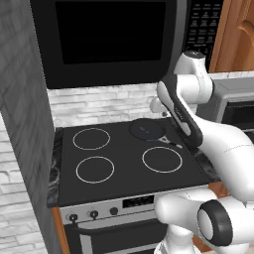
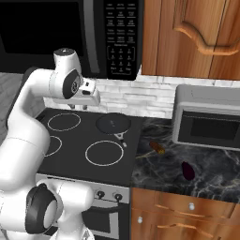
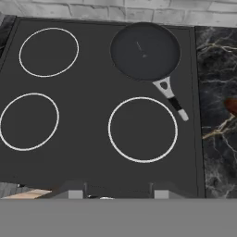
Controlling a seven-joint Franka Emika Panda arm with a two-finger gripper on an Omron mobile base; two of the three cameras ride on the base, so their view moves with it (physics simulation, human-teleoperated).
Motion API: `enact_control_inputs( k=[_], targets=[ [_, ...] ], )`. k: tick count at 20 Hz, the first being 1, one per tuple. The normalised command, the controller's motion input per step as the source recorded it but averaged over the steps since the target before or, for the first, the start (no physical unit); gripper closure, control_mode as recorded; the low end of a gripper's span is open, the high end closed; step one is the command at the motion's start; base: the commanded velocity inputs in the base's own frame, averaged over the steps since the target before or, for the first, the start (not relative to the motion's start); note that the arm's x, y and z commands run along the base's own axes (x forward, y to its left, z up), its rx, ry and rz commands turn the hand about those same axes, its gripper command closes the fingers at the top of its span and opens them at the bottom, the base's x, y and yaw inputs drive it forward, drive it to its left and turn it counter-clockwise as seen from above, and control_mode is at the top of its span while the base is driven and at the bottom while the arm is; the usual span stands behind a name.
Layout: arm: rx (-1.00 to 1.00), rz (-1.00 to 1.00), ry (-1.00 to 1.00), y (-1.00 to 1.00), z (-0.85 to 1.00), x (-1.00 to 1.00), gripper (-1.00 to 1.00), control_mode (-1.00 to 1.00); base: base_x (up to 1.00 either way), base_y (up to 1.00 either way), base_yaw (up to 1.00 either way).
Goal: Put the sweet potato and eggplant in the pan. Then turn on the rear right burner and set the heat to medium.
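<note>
The shallow round dark grey skillet [image 3: 145,51] is sitting empty in the frame's upper right, thin handle angling lower right. The gripper [image 3: 113,193] is hovering with fingers spread wide, holding nothing.

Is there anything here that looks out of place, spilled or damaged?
Nothing looks spilled or damaged. The pan sits flat on the rear right burner and is empty. The sweet potato and the eggplant lie loose on the dark marble counter right of the cooktop, directly on the stone.
</note>
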Motion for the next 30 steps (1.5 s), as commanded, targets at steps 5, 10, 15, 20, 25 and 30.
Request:
enact_control_inputs(
  k=[5, 10, 15, 20, 25, 30],
  targets=[
    [0.00, 0.00, 0.01, -0.05, 0.00, -0.03, -1.00, -1.00, 0.00, 0.00, 0.00],
    [0.00, -0.05, 0.01, -0.81, -0.04, -0.20, -1.00, -1.00, 0.00, 0.00, 0.00],
    [0.00, -0.08, 0.03, -0.97, -0.11, -0.20, -1.00, -1.00, 0.00, 0.00, 0.00],
    [0.00, -0.07, 0.04, -1.00, -0.28, -0.28, -1.00, -1.00, 0.00, 0.00, 0.00],
    [0.00, -0.07, 0.08, -0.96, -0.28, -0.21, -1.00, -1.00, 0.00, 0.00, 0.00],
    [0.00, -0.07, 0.07, -0.88, -0.40, -0.16, -1.00, -1.00, 0.00, 0.00, 0.00]
  ],
)
